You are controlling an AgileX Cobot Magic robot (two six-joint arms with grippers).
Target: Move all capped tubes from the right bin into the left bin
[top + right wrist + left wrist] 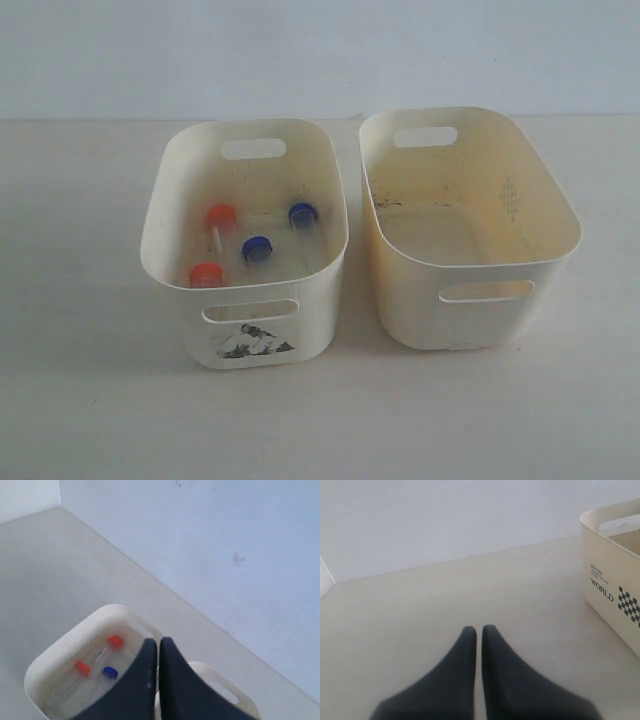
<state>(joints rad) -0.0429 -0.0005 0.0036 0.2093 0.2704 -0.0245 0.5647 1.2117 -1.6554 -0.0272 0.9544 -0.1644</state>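
Note:
The left bin point(310, 335), with a black-and-white sticker on its front, holds several capped tubes lying on its floor: two with orange caps point(221, 217) point(206, 274) and two with blue caps point(302, 214) point(257, 248). The right bin point(470, 320) beside it shows no tubes inside. Neither gripper appears in the exterior view. My right gripper point(158, 641) is shut and holds nothing, high above both bins; below it lie the left bin point(55, 655), two orange caps point(115, 641) and one blue cap point(110, 671). My left gripper point(479, 628) is shut and empty over bare table.
A cream bin wall point(610, 580) printed with "WORLD" and a checker pattern stands off to one side of my left gripper; which bin it is I cannot tell. A pale wall point(320, 50) runs along the back of the table. The two bins stand close together.

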